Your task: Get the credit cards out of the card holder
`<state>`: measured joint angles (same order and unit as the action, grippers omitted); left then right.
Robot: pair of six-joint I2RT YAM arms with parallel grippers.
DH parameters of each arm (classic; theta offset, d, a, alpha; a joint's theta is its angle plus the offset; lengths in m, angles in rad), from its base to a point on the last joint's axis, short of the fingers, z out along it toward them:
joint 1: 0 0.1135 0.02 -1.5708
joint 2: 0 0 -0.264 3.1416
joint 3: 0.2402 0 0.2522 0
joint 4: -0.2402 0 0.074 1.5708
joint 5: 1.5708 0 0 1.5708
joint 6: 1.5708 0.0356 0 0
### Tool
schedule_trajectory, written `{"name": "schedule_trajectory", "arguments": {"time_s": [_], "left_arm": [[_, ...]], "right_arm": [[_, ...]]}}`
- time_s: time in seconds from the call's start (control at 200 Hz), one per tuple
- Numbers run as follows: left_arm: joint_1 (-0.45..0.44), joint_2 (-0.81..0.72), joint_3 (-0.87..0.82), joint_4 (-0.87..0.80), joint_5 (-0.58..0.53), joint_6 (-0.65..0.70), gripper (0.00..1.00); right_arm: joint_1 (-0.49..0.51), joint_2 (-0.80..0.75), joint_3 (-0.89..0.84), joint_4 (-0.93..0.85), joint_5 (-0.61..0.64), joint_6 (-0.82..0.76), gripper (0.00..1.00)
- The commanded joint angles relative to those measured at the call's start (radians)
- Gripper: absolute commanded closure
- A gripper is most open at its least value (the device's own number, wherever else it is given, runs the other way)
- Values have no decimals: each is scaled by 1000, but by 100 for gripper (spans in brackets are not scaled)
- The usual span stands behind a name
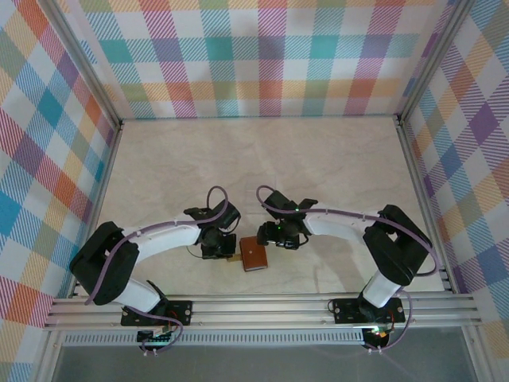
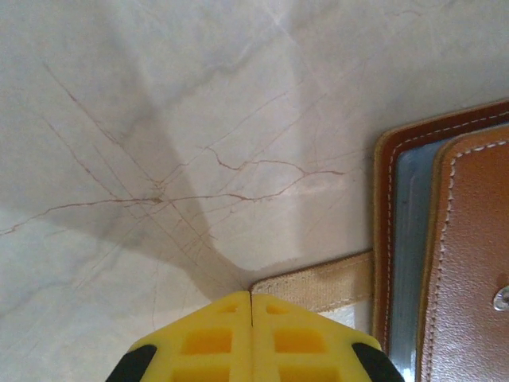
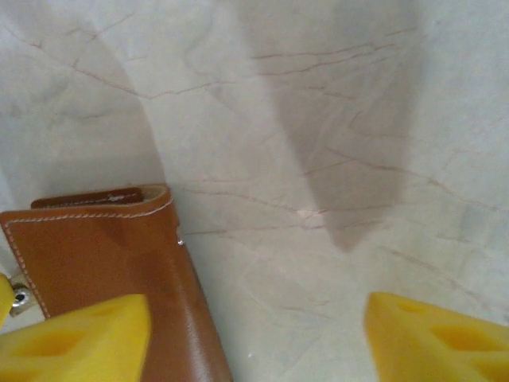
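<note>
The tan-brown card holder (image 1: pixel 254 255) lies folded on the table between the two arms. In the left wrist view its grey-blue inside (image 2: pixel 407 239) shows between the brown flaps (image 2: pixel 469 263). The strap tab (image 2: pixel 318 285) runs from the card holder's edge to the seam of my left gripper (image 2: pixel 251 306), whose yellow fingers are pressed together on the tab's end. My right gripper (image 3: pixel 258 334) is open just above the card holder (image 3: pixel 95 247): one finger (image 3: pixel 75 338) hangs over the leather, the other (image 3: pixel 437 338) over bare table. The credit cards are hidden.
The marble-patterned table top (image 1: pixel 262 167) stretches away behind the arms. Plaid walls (image 1: pixel 262 56) close it in on three sides. A metal rail (image 1: pixel 262 306) runs along the near edge.
</note>
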<state>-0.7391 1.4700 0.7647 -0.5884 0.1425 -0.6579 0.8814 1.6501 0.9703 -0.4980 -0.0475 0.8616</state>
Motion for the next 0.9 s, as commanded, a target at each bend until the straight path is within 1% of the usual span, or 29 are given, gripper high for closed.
{"name": "schedule_trajectory", "arguments": {"time_s": [0.0, 0.05, 0.105, 0.23, 0.385, 0.465, 0.52, 0.705, 0.895], "left_arm": [[28, -26, -40, 29, 38, 7, 96], [40, -33, -52, 42, 51, 10, 96], [56, -40, -71, 69, 73, 13, 96], [99, -44, -114, 137, 135, 14, 97], [134, -33, -140, 168, 170, 25, 97], [143, -23, -142, 169, 178, 34, 96], [148, -21, -146, 174, 183, 39, 96], [159, -22, -147, 174, 191, 44, 96], [161, -19, -151, 170, 192, 53, 96]], "right_arm": [[50, 24, 67, -109, 79, 11, 17], [69, 36, 91, -119, 83, 12, 13], [89, 53, 120, -131, 81, 7, 11], [124, 98, 184, -156, 75, -15, 11], [150, 158, 242, -195, 80, -27, 9], [153, 185, 262, -210, 79, -31, 2], [156, 207, 276, -219, 72, -40, 0], [162, 253, 303, -234, 70, -43, 0], [162, 228, 303, -279, 111, -25, 1]]}}
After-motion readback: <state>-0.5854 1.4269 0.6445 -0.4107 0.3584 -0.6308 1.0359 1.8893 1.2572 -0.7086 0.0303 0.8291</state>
